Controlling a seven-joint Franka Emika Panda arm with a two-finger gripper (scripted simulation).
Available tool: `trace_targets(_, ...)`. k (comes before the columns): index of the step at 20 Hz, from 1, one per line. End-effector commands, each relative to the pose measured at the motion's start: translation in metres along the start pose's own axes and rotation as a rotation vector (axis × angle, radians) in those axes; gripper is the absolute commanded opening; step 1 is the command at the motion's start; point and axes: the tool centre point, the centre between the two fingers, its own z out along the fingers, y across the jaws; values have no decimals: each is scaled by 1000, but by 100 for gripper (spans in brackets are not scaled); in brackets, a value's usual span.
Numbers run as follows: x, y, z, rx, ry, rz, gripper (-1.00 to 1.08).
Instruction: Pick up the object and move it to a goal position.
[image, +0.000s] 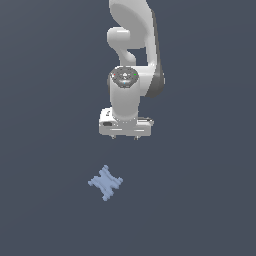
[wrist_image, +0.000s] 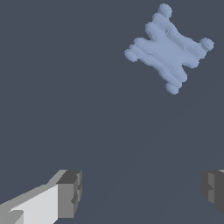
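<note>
The object (image: 105, 182) is a small flat light-blue X-like piece with toothed arms, lying on the dark grey floor. The wrist view shows the same object (wrist_image: 168, 48) flat and free, apart from the fingers. My white gripper (image: 124, 137) hangs above the floor, behind the object and slightly toward the exterior view's right. It points down. In the wrist view my gripper (wrist_image: 142, 192) is open, its grey pads (wrist_image: 70, 192) set wide apart with nothing between them.
The white arm (image: 132, 55) rises behind the gripper to the top of the exterior view. The dark grey floor (image: 200, 200) spreads all around the object.
</note>
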Motion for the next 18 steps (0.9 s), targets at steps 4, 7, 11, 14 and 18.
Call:
trace_targets(4, 0, -5, -3, 2, 1, -12, 100)
trace_targets(7, 0, -17, -9, 7, 2, -42, 100)
trace_targets(11, 0, -24, -13, 9, 3, -60, 100)
trace_targets(14, -1, -22, -12, 9, 3, -55, 100)
trace_targets(18, 2, -22, -12, 9, 3, -65, 100)
